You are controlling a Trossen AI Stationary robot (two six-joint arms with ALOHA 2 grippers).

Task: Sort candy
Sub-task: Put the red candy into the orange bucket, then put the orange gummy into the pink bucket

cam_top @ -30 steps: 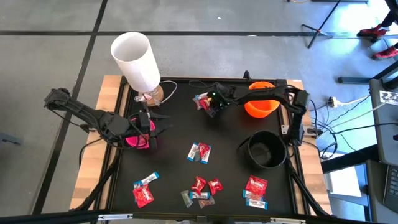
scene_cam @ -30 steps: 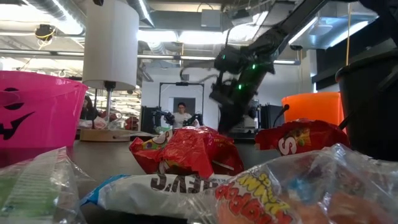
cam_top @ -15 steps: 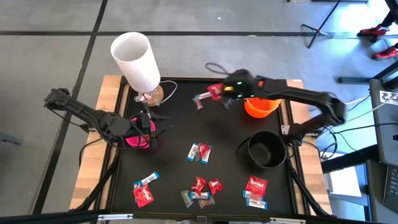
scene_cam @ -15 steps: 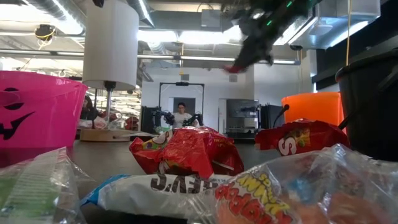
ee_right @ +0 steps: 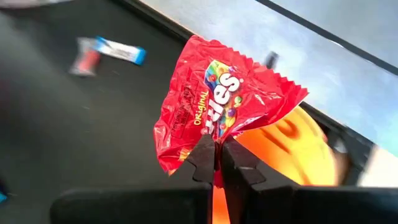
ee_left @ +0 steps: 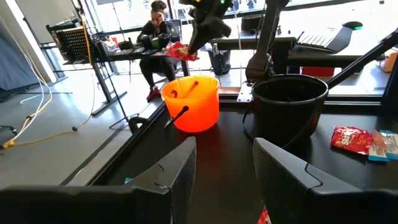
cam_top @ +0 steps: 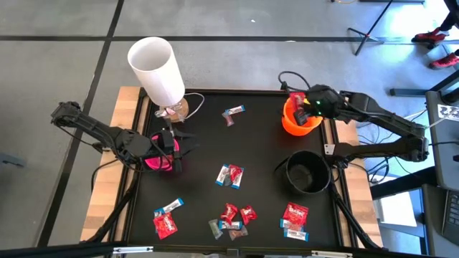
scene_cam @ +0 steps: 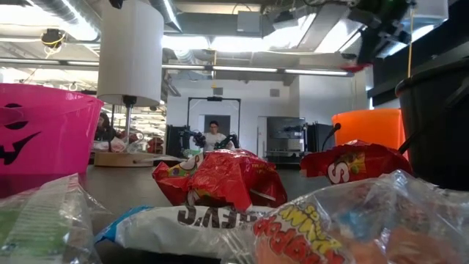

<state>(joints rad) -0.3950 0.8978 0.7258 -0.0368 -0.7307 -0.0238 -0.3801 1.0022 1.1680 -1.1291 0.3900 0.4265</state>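
My right gripper (cam_top: 301, 104) is shut on a red candy packet (ee_right: 224, 102) and hangs above the orange bowl (cam_top: 300, 123) at the table's far right. In the left wrist view the same packet (ee_left: 179, 51) shows over the orange bowl (ee_left: 191, 104). My left gripper (cam_top: 172, 147) stands open over the pink bowl (cam_top: 156, 160) at the left, nothing between its fingers (ee_left: 180, 174). More candy lies flat on the black table: one blue-and-white piece (cam_top: 233, 112) at the far middle, several (cam_top: 231, 218) near the front edge. My right gripper pinches the red packet by one edge (ee_right: 214, 142) between its two fingertips. The fingers slant downward from the table's right side. The packet sticks out beyond the fingertips, crumpled, lifted clear of table and bowl.
A black bowl (cam_top: 308, 173) stands at the right, nearer than the orange one. A white lamp shade (cam_top: 156, 68) on a wooden foot stands at the far left. A person (scene_cam: 214, 136) sits in the room behind the table.
My right gripper has risen from the far middle of the table with the red packet and swung toward the right edge, tipping flatter, until it is above the orange bowl. The blue-and-white piece stayed where it lay.
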